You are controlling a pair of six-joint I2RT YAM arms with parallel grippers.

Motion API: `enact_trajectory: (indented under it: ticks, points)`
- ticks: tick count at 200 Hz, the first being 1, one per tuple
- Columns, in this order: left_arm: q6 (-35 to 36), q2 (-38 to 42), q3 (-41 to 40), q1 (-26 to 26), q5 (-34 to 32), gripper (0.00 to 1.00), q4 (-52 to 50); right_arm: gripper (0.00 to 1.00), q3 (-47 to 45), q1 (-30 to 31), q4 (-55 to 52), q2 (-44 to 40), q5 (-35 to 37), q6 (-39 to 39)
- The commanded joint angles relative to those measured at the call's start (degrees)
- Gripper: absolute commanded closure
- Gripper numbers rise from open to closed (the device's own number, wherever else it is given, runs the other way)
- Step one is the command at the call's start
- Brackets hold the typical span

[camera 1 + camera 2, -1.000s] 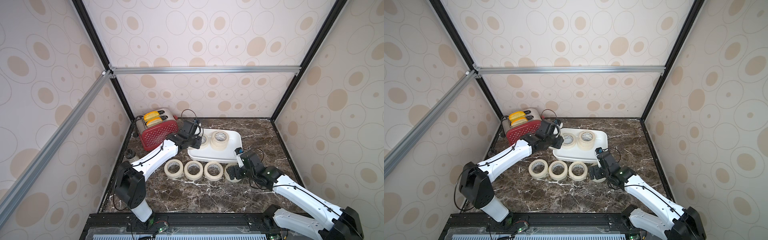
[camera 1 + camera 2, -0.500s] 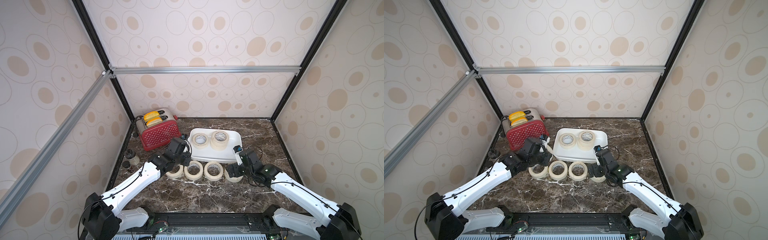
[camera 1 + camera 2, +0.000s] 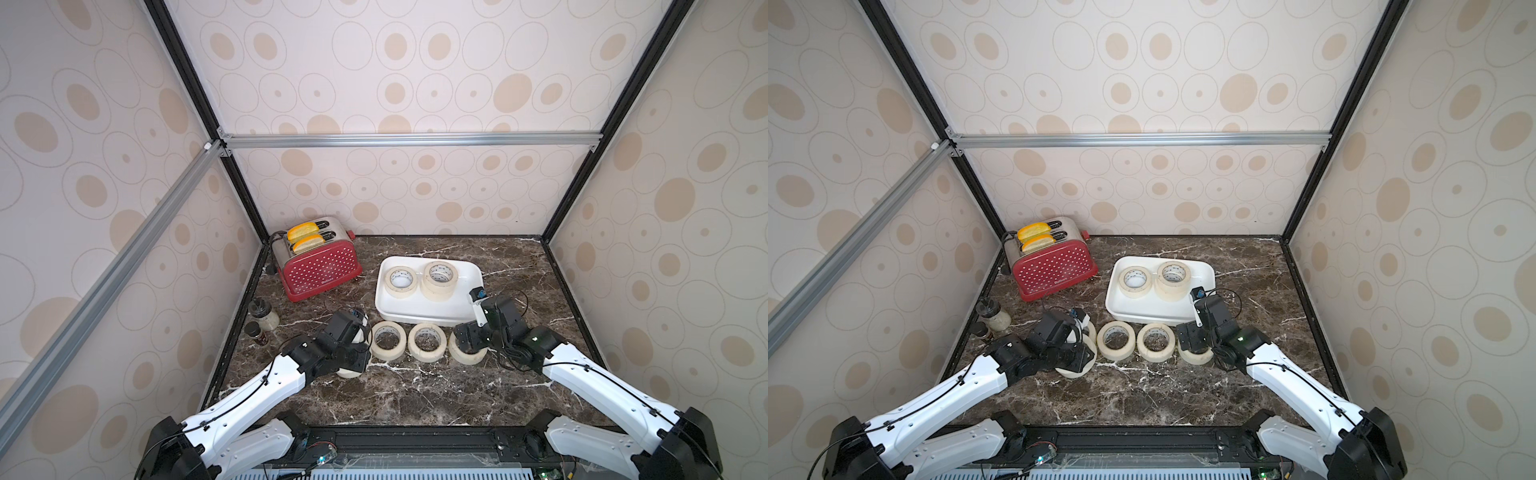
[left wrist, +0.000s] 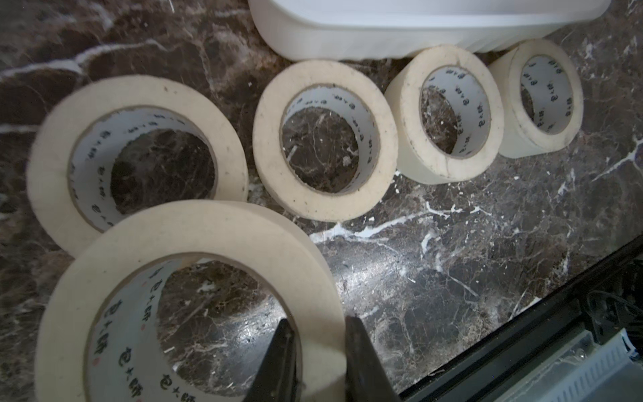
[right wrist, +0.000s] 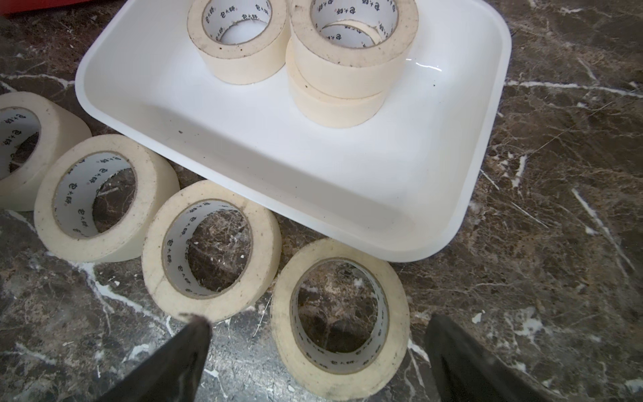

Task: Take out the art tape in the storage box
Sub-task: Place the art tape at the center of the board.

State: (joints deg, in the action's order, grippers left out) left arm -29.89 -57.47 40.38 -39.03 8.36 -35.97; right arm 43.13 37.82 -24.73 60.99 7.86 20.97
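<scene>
Grips one art tape roll (image 4: 195, 229) with left claw (image 4: 318, 323), clamped on the roll's wall: one finger (image 4: 283, 358) inside the core, the other outside

Held roll (image 3: 1075, 371) just in front of left end of a row of four rolls on bench (image 3: 415, 395); cannot tell if resting or lifted

Row flat on bench, cores up, just in front of storage box (image 3: 428, 319): left-end roll (image 4: 139, 92), two middle rolls (image 3: 387, 354) (image 3: 427, 354), right-end roll (image 5: 281, 313)

Holds right claw (image 5: 316, 322) wide apart over right-end roll, one finger each side, both clear of it, nothing held

Inside storage box, toward its far side: three more rolls, a single roll (image 5: 240, 66) lying flat and, just beside it, a stack of two (image 5: 348, 76), upper one slightly offset on lower

Behind and left of box: red dotted toaster (image 3: 320, 272), two yellow slices in its slots

By bench's left edge: two small jars (image 3: 264, 318), well apart from the tape
</scene>
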Motion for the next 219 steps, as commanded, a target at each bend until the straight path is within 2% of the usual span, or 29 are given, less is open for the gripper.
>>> enact_trajectory:
  ticks: [1, 92, 133, 174, 219]
  points:
    - [-2.7, 2.0, -0.5, -0.8, 3.9, 1.0, 0.2, 0.0, 1.5, -0.6, 0.5, -0.1, 0.1, -0.4]
    - [-4.0, 3.3, -5.0, -2.1, 8.7, 1.0, -2.3, 0.0, 1.6, -1.1, 1.0, 1.1, -1.1, -0.1]
    - [-4.2, 1.5, -6.5, -2.0, 3.7, 1.0, -1.4, 0.0, 1.5, -1.3, 0.9, 1.2, -1.3, -0.1]
    - [-3.5, -1.6, -7.1, -2.0, 2.0, 1.0, 1.3, 0.0, 1.4, -1.4, 0.9, 1.3, -1.6, -0.2]
    - [-2.8, -3.8, -7.1, -2.0, 0.6, 0.84, 2.0, 0.0, 1.2, -1.5, 0.8, 0.9, -1.5, -0.1]
